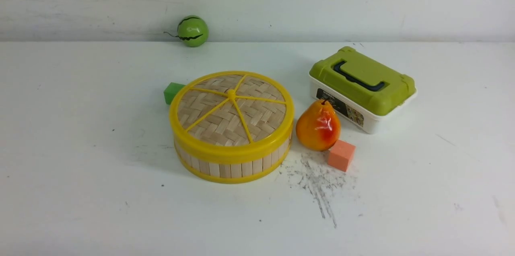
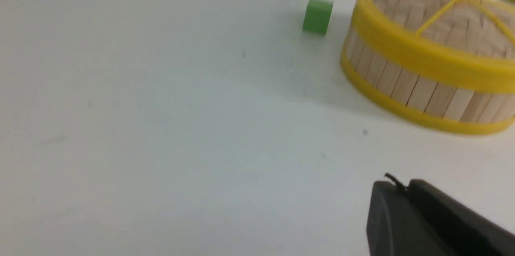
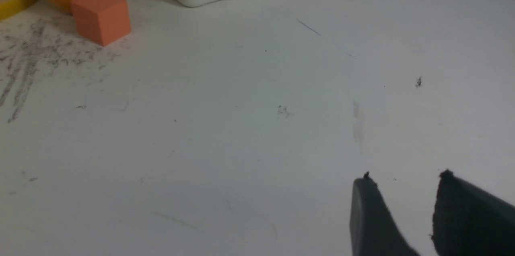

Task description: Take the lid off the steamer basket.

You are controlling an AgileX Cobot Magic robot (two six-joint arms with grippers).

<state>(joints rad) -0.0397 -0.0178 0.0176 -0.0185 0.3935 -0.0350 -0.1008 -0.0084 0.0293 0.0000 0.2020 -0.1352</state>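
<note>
Left gripper [image 2: 399,185], dark fingers pressed together on nothing, above the bare white table [image 1: 80,175], near the steamer side; right gripper [image 3: 404,178], fingers parted and empty, well apart from the objects. Round woven-bamboo lid [image 1: 231,105] with yellow rim, spokes and centre knob, seated flat on the round wooden-slat steamer basket [image 1: 233,166] at mid-table. Small green cube [image 1: 173,91] just behind the basket on its left; orange-yellow pear [image 1: 318,125] just beside it on the right; salmon cube [image 1: 341,155] in front of the pear; white rectangular box with olive-green lid [image 1: 362,87] behind the pear; green striped ball [image 1: 192,30] by the far wall.
</note>
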